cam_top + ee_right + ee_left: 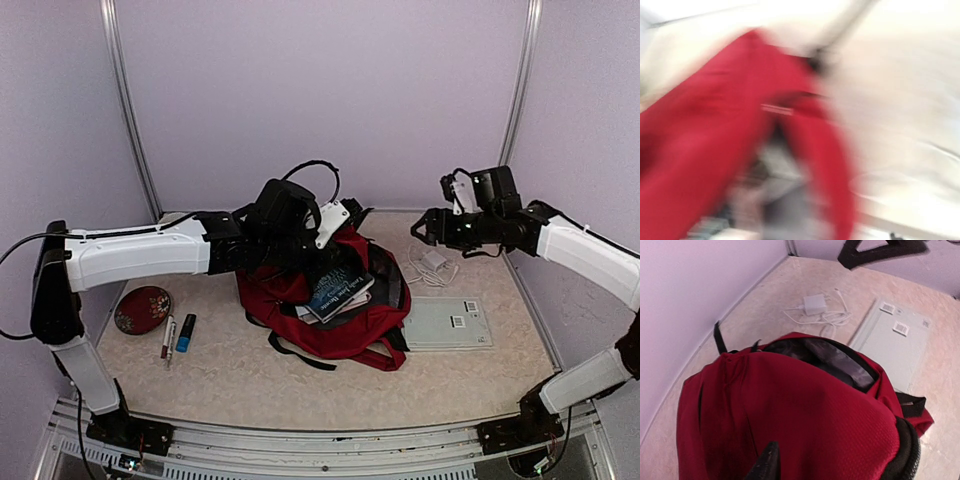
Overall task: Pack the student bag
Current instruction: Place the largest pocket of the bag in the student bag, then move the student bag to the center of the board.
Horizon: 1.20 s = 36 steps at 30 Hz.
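backpack (790, 410): matt dark-red woven cloth, fine mesh texture | lining (837, 360): dark, smooth, slightly shiny | bench (250, 385): matt speckled beige | charger (814, 303): smooth white plastic

A fixed overhead camera, set high behind the near edge, looks down and forward over the whole table (250, 390). The left wrist camera hangs close above the student bag (790, 415), facing across it to the white charger (815, 304) and flat grey slab (900, 347), all also seen from above. The right wrist camera, badly blurred, faces the bag's red fabric at close range.
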Motion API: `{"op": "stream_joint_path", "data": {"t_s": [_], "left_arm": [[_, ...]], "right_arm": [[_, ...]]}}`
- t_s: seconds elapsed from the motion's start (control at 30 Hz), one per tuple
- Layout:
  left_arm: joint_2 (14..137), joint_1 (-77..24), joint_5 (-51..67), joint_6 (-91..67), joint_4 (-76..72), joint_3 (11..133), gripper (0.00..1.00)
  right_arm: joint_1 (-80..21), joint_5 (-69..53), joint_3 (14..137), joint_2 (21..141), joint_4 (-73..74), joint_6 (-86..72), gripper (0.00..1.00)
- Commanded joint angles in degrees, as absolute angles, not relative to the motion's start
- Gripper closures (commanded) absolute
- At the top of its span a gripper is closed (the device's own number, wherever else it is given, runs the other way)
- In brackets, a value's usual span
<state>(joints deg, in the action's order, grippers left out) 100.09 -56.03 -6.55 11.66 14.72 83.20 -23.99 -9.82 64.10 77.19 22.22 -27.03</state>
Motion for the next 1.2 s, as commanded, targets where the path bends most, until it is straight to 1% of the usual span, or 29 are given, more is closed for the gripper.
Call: {"op": "stream_joint_path", "data": {"t_s": [0.0, 0.03, 0.1, 0.23, 0.3, 0.4, 0.47, 0.5, 0.53, 0.6, 0.7, 0.8, 0.9, 1.03, 1.17], "left_arm": [[101.5, -60.2, -1.2, 15.0, 18.1, 82.9, 0.47], [101.7, -61.7, -1.0, 15.5, 18.4, 83.3, 0.39], [102.2, -64.8, 0.9, 16.3, 19.3, 84.7, 0.29], [104.8, -70.4, 5.7, 17.4, 22.1, 89.9, 0.12], [107.1, -73.1, 7.2, 18.2, 22.9, 92.2, 0.08], [112.4, -74.0, 7.0, 17.9, 23.6, 95.9, 0.07], [118.7, -73.4, 2.3, 16.1, 28.6, 102.9, 0.10], [122.4, -73.0, -0.2, 15.4, 32.3, 108.3, 0.14], [127.3, -72.6, -2.7, 15.1, 36.1, 113.4, 0.18], [132.4, -71.8, -4.8, 15.4, 39.3, 120.3, 0.29], [135.3, -71.2, -4.9, 17.1, 36.0, 121.1, 0.41], [138.1, -71.1, -9.9, 18.5, 35.4, 121.3, 0.48], [140.0, -69.9, -13.9, 17.7, 36.3, 121.8, 0.52], [138.9, -67.2, -9.7, 15.7, 35.6, 120.0, 0.53], [136.5, -63.8, -12.2, 13.9, 36.6, 115.6, 0.52]], "right_arm": [[-11.3, -7.6, 53.7, 78.0, 30.2, -24.0, 0.26], [-8.7, -8.1, 51.0, 77.7, 29.1, -24.0, 0.26], [-4.1, -8.3, 47.1, 77.4, 25.9, -24.3, 0.25], [1.2, -7.7, 44.0, 81.2, 23.5, -23.8, 0.25], [2.0, -7.3, 43.7, 83.7, 23.4, -23.5, 0.25], [2.1, -10.2, 42.3, 85.9, 21.6, -23.1, 0.27], [2.1, -13.3, 41.7, 86.8, 20.6, -22.7, 0.32], [2.1, -15.0, 41.3, 87.2, 20.2, -22.4, 0.33], [2.1, -16.5, 41.2, 87.5, 20.0, -22.1, 0.35], [2.1, -18.8, 40.6, 87.9, 19.9, -21.5, 0.36], [2.1, -22.6, 39.7, 88.1, 19.8, -20.7, 0.39], [2.1, -25.9, 39.2, 87.8, 20.0, -20.1, 0.42], [2.1, -27.6, 38.8, 86.2, 20.1, -20.0, 0.43], [1.2, -31.5, 38.3, 83.6, 20.5, -20.1, 0.46], [-1.9, -31.7, 38.0, 81.9, 22.0, -20.7, 0.47]]}}
